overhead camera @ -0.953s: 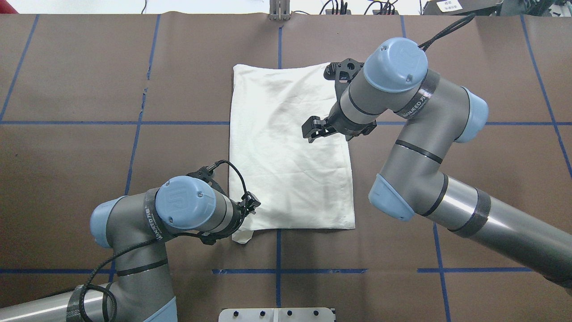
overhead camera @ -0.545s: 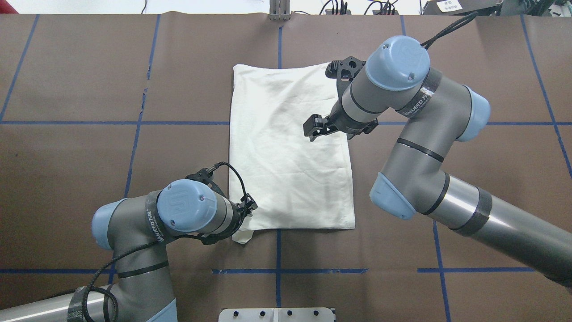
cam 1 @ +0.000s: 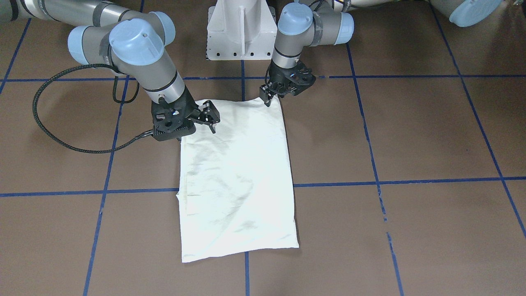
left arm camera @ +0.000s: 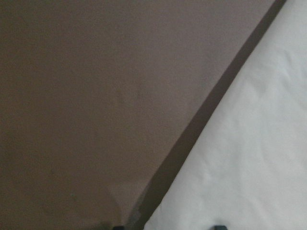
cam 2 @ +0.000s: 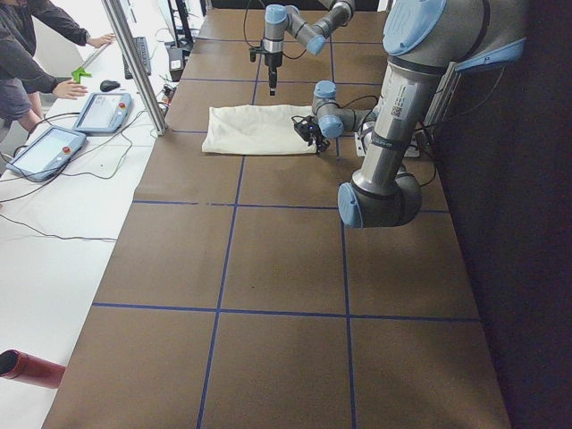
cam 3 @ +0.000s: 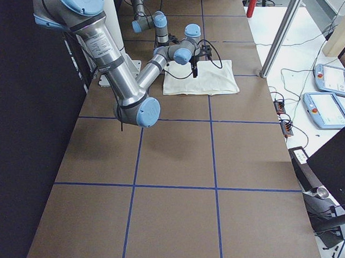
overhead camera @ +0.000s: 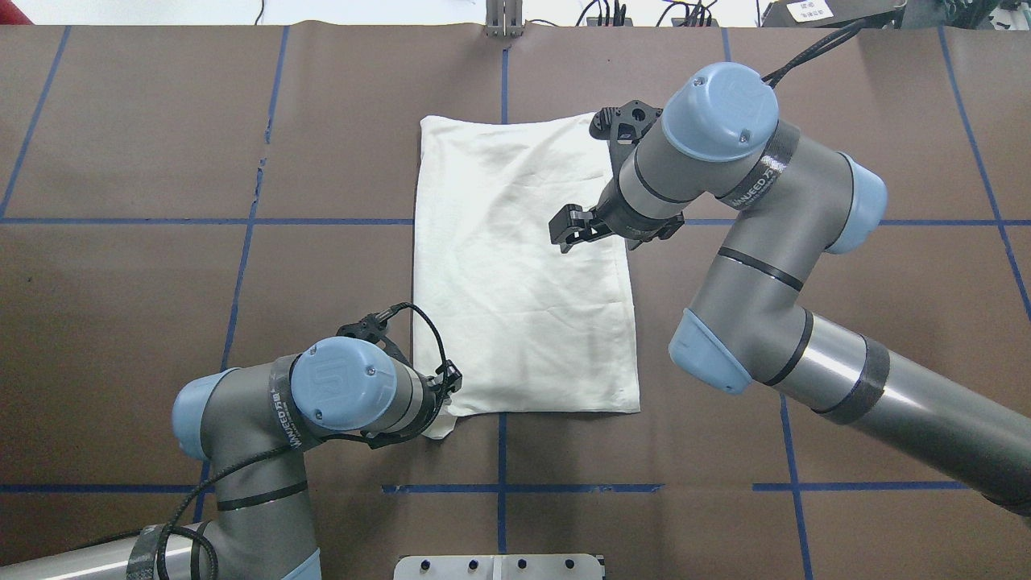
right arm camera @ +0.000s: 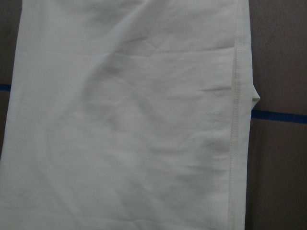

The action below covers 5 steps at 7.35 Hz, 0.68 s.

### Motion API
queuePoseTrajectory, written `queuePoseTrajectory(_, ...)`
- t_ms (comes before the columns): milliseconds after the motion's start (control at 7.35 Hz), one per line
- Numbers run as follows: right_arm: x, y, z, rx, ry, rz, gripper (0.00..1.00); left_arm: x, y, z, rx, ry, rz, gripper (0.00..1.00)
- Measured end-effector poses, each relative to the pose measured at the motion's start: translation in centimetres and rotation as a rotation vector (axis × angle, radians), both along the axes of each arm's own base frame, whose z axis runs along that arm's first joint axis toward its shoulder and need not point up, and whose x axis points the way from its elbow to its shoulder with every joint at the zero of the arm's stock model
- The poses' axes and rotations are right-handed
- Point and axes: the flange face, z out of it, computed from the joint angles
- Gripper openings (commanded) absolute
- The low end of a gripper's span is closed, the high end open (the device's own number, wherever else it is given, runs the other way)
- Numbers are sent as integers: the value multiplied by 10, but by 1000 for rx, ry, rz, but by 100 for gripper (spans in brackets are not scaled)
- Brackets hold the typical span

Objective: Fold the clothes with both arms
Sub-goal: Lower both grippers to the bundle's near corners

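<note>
The cream-white shirt (overhead camera: 523, 266) is lying flat in the centre of the overhead view. It is folded into a tall rectangle, showing its plain side and creasing lightly, with a small flap poking out at the lower left corner. The left arm (overhead camera: 242, 403), grey with light-blue caps, is reaching in from the lower left, with the left gripper (cam 1: 266, 98) hanging over that corner, fingers apart. The right arm (overhead camera: 805, 322) is bending in from the lower right, with the right gripper (overhead camera: 564, 231) hovering, jaws parted, over the shirt's upper right part.
</note>
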Motion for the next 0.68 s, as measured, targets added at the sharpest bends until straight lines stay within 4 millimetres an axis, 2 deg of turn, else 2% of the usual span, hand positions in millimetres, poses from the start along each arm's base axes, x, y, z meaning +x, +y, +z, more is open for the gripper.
queuePoseTrajectory(408, 2, 0, 6, -5, 6, 2, 100, -1, 1, -3, 8, 5, 3, 0)
queuePoseTrajectory(681, 4, 3, 11, -25, 7, 12, 100, -9, 3, -16, 31, 32, 15, 0)
